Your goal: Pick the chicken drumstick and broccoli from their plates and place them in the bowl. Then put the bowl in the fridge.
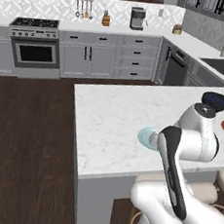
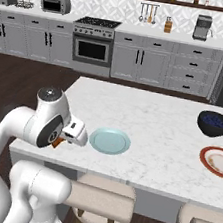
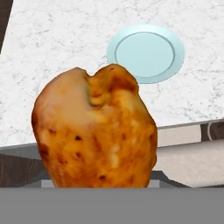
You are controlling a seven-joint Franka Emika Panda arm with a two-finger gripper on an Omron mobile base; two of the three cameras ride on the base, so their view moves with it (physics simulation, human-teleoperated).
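Marble island (image 2: pixel 157 125): teal plate (image 2: pixel 109 141) bare, gripper (image 2: pixel 58 141) grasping chicken drumstick (image 3: pixel 96 131) beside.

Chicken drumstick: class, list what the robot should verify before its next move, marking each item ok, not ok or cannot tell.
1. Chicken drumstick held in the jaws: ok.
2. Drumstick lifted off the light blue plate, which lies bare: ok.
3. How firmly the jaws pinch it: cannot tell, the meat hides them.
4. Dark blue bowl, the wrong bowl, stands well away from the drumstick: ok.
5. Broccoli waiting on the red-rimmed plate: cannot tell, the plate is cut off at the picture's edge.
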